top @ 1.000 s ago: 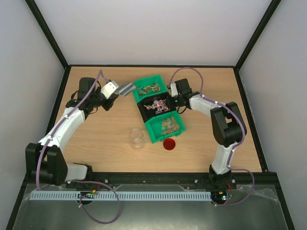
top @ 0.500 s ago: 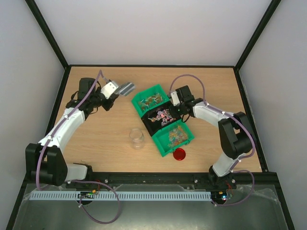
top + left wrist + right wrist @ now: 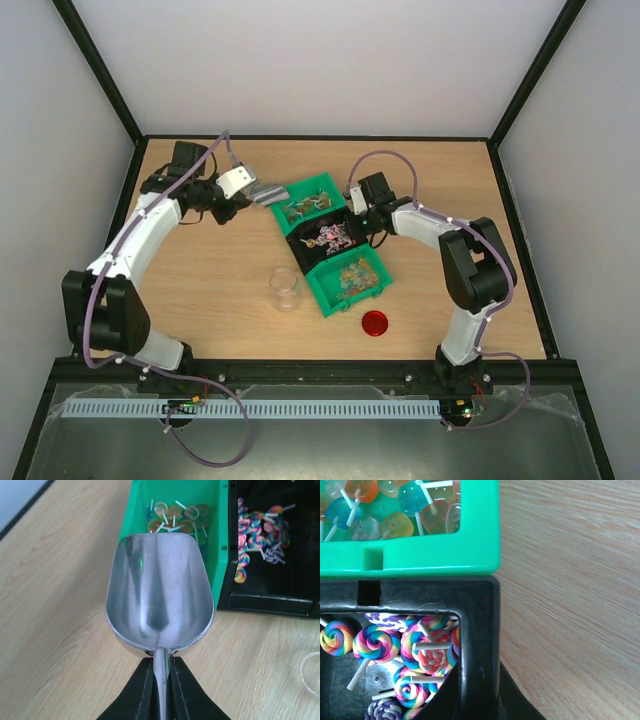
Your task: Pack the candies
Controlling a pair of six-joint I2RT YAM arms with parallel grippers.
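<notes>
Even light is falling on white walls (image 3: 320, 60) enclosing a light wooden tabletop (image 3: 200, 290), edged by black metal framing (image 3: 97, 72).

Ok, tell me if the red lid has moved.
Yes: the red lid slid right and nearer the table's near edge, away from the unmoved clear jar.

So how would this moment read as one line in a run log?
left gripper: shut on empty scoop | right gripper: shut on black bin wall | candies: none scooped yet | jar: empty | red lid: off
</notes>
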